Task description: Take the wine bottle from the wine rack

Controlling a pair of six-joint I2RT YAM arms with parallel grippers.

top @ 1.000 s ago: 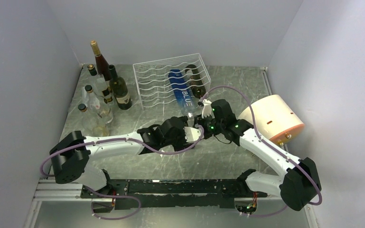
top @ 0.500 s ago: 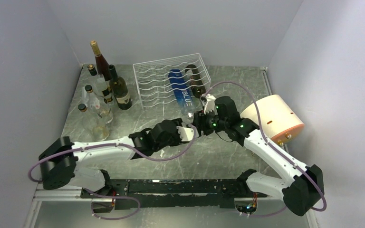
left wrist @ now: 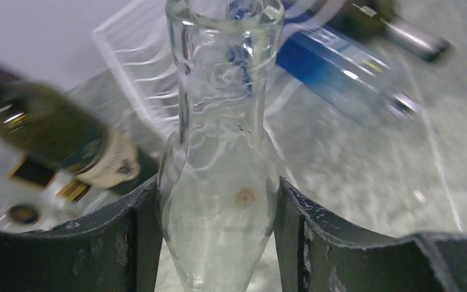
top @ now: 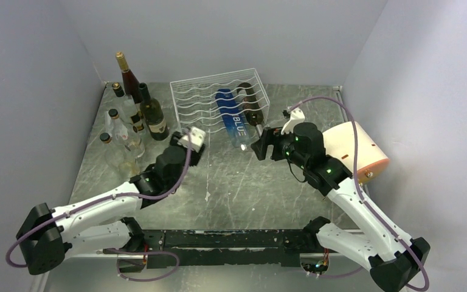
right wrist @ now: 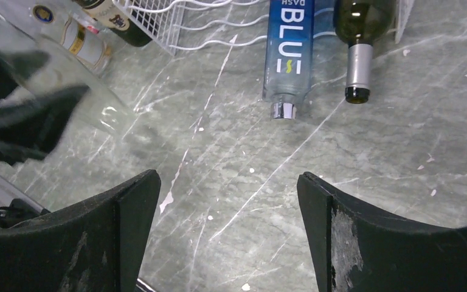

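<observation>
My left gripper (left wrist: pixel 217 207) is shut on the body of a clear glass wine bottle (left wrist: pixel 219 140), whose neck points towards the camera. In the top view this gripper (top: pixel 188 145) hovers at the front left corner of the white wire wine rack (top: pixel 202 106). The clear bottle (right wrist: pixel 79 85) also shows at the left of the right wrist view. A blue bottle (top: pixel 231 118) and a dark bottle (top: pixel 250 103) lie in the rack, necks towards me. Over bare table in front of the rack's right end, my right gripper (top: pixel 261 146) (right wrist: pixel 228 194) stands open and empty.
Several upright bottles (top: pixel 127 115) stand at the back left, close to my left gripper. A cream-and-orange cylinder (top: pixel 352 152) lies at the right beside my right arm. Grey walls close in the marbled table (top: pixel 237 188) on three sides.
The left gripper shut on the clear bottle and swung left with it, away from the rack's front. The right gripper let go, opened wide and drew back to the right.
</observation>
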